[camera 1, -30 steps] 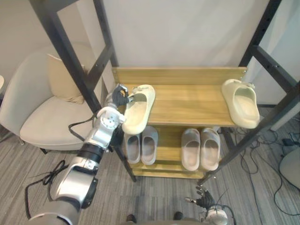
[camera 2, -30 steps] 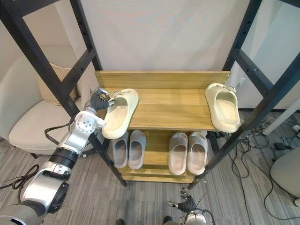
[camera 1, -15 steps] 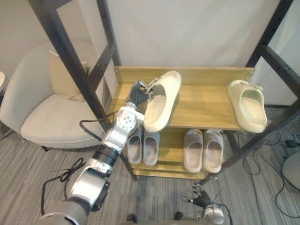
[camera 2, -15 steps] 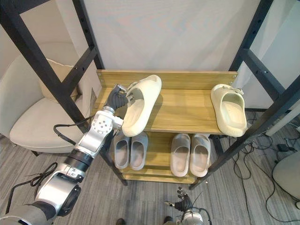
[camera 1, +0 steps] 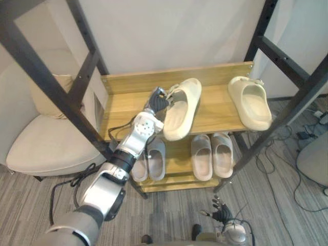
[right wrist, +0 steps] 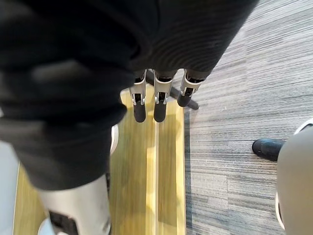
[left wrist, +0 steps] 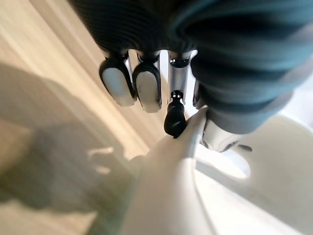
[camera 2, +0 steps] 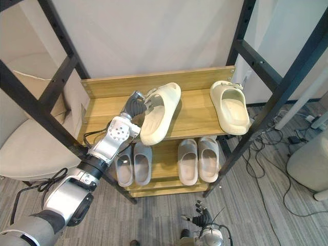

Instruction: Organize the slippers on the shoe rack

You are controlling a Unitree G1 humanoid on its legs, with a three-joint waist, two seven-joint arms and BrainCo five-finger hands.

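1. The left hand (camera 1: 156, 101) is pinched shut on the strap end of a cream, thick-soled foam slipper (camera 1: 182, 110). In the left wrist view, a dark fingertip (left wrist: 174, 120) presses on the slipper's rim.
2. The held slipper sits over the top wooden shelf (camera 1: 123, 105) of the black-framed shoe rack (camera 1: 84, 77). It is tilted onto its side. Whether it touches the board I cannot tell.
3. Its long axis runs from the hand's grip down towards the shelf's front edge, and the free end hangs out past that edge.
4. The second cream slipper (camera 1: 251, 101) lies flat, opening up, on the same shelf. It is well apart from the left hand, on the far side of the held one.
5. Pairing the two probably means carrying the held slipper across towards its mate and turning it to lie parallel, sole down.
6. The right hand (camera 1: 221, 212) hangs low, far below the shelf, with its fingers loosely spread and holding nothing, so the left hand is much the nearer.
7. Grey slippers (camera 1: 212, 154) lie paired on the shelf beneath the left hand.
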